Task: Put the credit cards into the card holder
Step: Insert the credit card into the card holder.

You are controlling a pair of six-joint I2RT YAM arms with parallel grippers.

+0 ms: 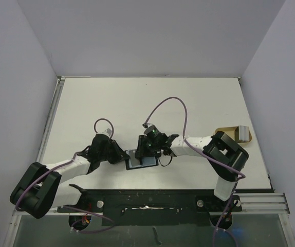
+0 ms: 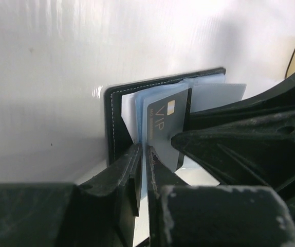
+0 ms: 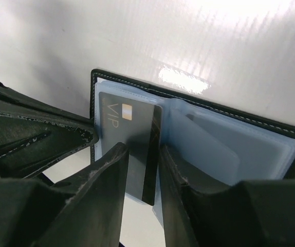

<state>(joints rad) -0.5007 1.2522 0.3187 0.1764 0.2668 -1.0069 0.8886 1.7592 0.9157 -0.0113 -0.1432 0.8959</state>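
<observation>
Small black fold-over card holder (image 1: 136, 164) lies open on the white table (image 1: 137, 103), at six o'clock near the arms' bases, showing clear pale-blue plastic sleeves (image 3: 214, 144). A dark grey rectangular card marked VIP (image 3: 127, 123) stands partly in a sleeve, its lower end still out.

The left gripper (image 2: 144, 154), at the holder's nine o'clock, has its fingers together, pinching one thin sleeve leaf. The right gripper (image 3: 142, 149), at one o'clock, has its fingers narrowly apart either side of the card; whether they clamp it cannot be told.

Well apart at the table's three o'clock, a tan shallow tray (image 1: 224, 131) carries another grey card (image 1: 245, 135).

To finish this insertion well, the card probably needs sliding straight along the sleeve while the left pinch keeps the pocket spread.
</observation>
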